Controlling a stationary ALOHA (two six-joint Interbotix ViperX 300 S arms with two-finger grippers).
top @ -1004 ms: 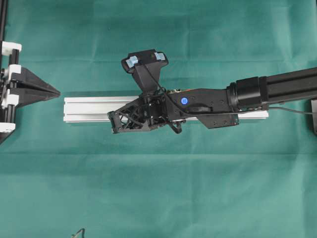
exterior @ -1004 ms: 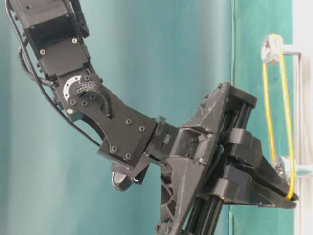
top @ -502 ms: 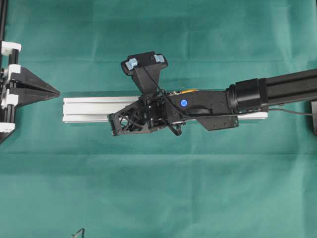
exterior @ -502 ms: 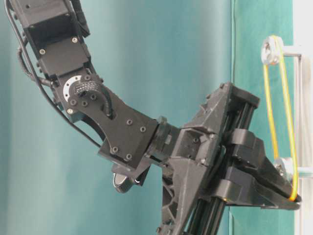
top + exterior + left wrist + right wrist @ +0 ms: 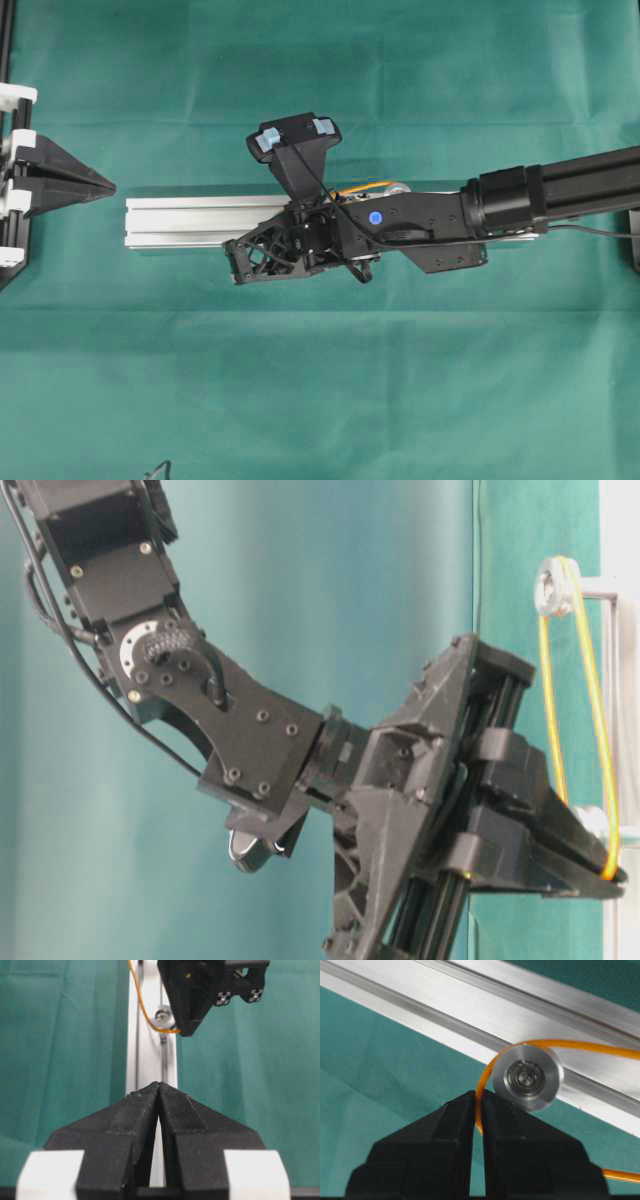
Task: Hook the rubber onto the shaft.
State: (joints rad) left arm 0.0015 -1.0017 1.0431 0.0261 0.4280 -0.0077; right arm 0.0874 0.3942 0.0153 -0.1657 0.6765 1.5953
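Note:
The rubber (image 5: 485,1072), a thin orange loop, curves round the upper left of a round silver shaft (image 5: 528,1077) on the silver rail (image 5: 190,220) and runs into my right gripper (image 5: 477,1097), which is shut on it. In the table-level view the rubber (image 5: 590,690) hangs from the upper shaft (image 5: 553,585), passes the lower shaft (image 5: 597,823) and ends, pulled taut, in my right gripper (image 5: 608,872). My left gripper (image 5: 159,1085) is shut on nothing and points at the rail's left end, apart from it.
Green cloth (image 5: 320,380) covers the table. The right arm (image 5: 560,195) lies along the rail's right half and hides it. A black frame (image 5: 8,60) stands at the left edge. A small dark object (image 5: 160,468) shows at the bottom edge.
My right gripper has shifted slightly toward the rail's front side and to the right in the table-level view. The left gripper has barely moved.

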